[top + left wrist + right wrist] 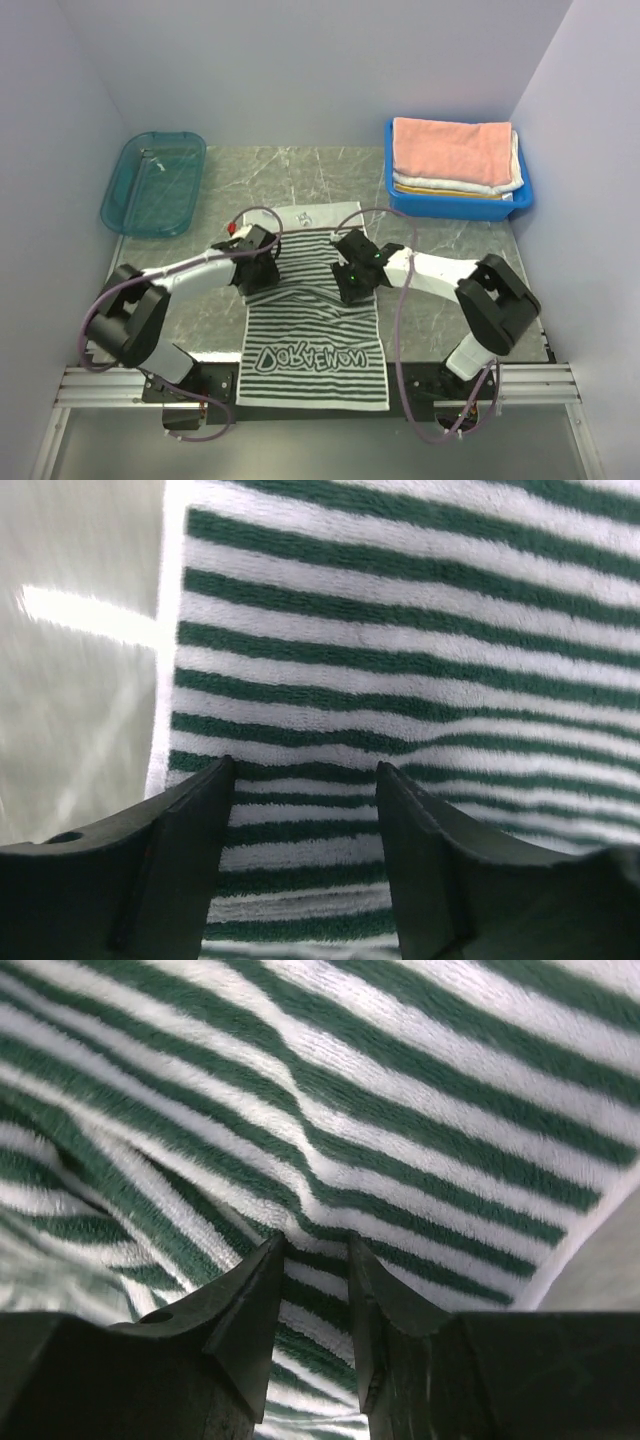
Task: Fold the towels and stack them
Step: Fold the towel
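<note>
A dark-green-and-white striped towel (315,340) lies spread at the table's middle, its near end with dark lettering hanging over the front edge. My left gripper (258,262) sits on its left part. In the left wrist view that gripper (305,770) stands open over flat striped cloth (400,630), close to the towel's left border. My right gripper (352,275) rests on the towel's right part. In the right wrist view it (316,1245) is part open over a raised ridge of the striped towel (420,1080). A salmon pink towel (450,148) lies folded on a white towel (440,183).
The folded stack fills a blue bin (460,208) at the back right, with a yellow edge (440,192) at the stack's bottom. A teal tray (155,182) stands at the back left. Grey marble tabletop (300,175) shows behind the striped towel. Walls close in on three sides.
</note>
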Controlling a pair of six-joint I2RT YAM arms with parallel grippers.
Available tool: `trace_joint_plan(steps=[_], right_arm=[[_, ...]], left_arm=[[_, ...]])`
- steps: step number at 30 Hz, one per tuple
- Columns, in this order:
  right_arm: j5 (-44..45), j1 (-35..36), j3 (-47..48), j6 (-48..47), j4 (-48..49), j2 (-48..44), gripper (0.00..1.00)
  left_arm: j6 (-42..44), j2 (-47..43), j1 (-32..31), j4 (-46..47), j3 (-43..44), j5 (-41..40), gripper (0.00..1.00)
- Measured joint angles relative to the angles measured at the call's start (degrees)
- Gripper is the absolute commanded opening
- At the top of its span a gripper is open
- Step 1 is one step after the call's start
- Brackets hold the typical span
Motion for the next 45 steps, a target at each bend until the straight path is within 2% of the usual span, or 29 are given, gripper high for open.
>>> trace_joint_plan(steps=[6,7,10,12,15,18,22,31,45], right_arm=[[-2.5,0.4,-0.3,-2.4,-8.8,-7.9,0.44],[-2.4,0.0,1.0,-3.2,-9.9,-8.5,0.53],[-2.2,-3.3,6.9,-5.7,-10.9,-8.6,0.65],[-1.3,-6.5,12.3,-7.8,-10.7,-7.5,0.67],[0.3,-9.9,21.1,-11.3,-9.8,-3.4,0.65],[0.4,-12.7,29.4,-15.4,-7.8,3.3,0.57],[0.0,-15.5,39.1,-18.7,-7.3,13.9,0.52],[-1.1,-18.3,51.7,-20.8,-9.7,31.0,0.53],[-2.4,-18.5,61.9,-20.3,-14.8,42.7,0.55]], left_arm=[[-1.4,-9.4,-2.6,-8.1,-5.7,4.0,0.74],[-1.0,-10.4,-2.2,-9.5,-5.5,3.8,0.74],[1.8,-10.7,1.9,-13.7,-1.4,3.5,0.77],[4.3,-9.3,6.2,-14.2,3.5,2.9,0.79],[8.5,-4.1,11.8,-14.9,13.7,1.2,0.77],[12.6,2.9,15.6,-14.0,23.3,-0.3,0.72],[16.2,9.3,18.5,-13.9,29.3,0.1,0.71],[20.7,9.9,19.7,-13.2,28.1,0.4,0.72],[22.2,8.0,19.7,-13.0,26.0,0.5,0.71]])
